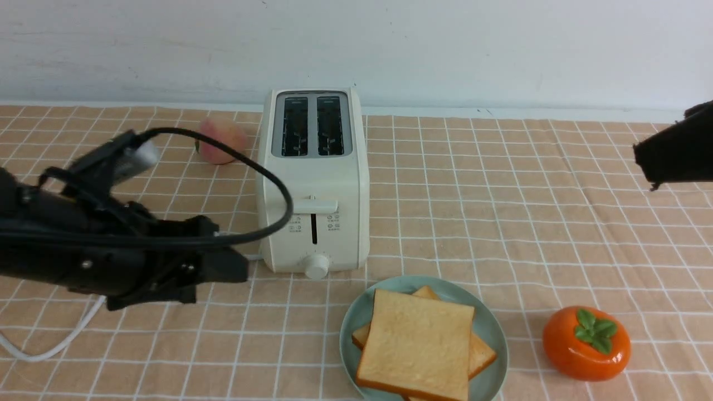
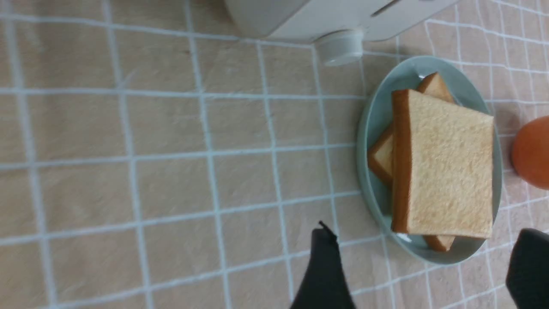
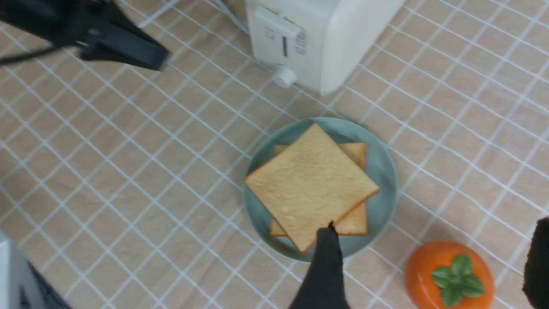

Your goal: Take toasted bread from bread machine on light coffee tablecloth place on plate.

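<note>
Bright, even light floods in, a soft faint shadow hugging the plate (image 1: pixel 490 328). The light coffee tablecloth (image 2: pixel 171 180) smears with motion blur in the left wrist view.

Two golden-tan slices of toasted bread (image 1: pixel 416 345) lie stacked flat and askew on the mint-blue plate (image 1: pixel 489 328), lower centre. Behind it, mid-frame, the cream bread machine (image 1: pixel 315 184) stands upright, slots empty, on the gridded light coffee tablecloth (image 1: pixel 529 211).
</note>
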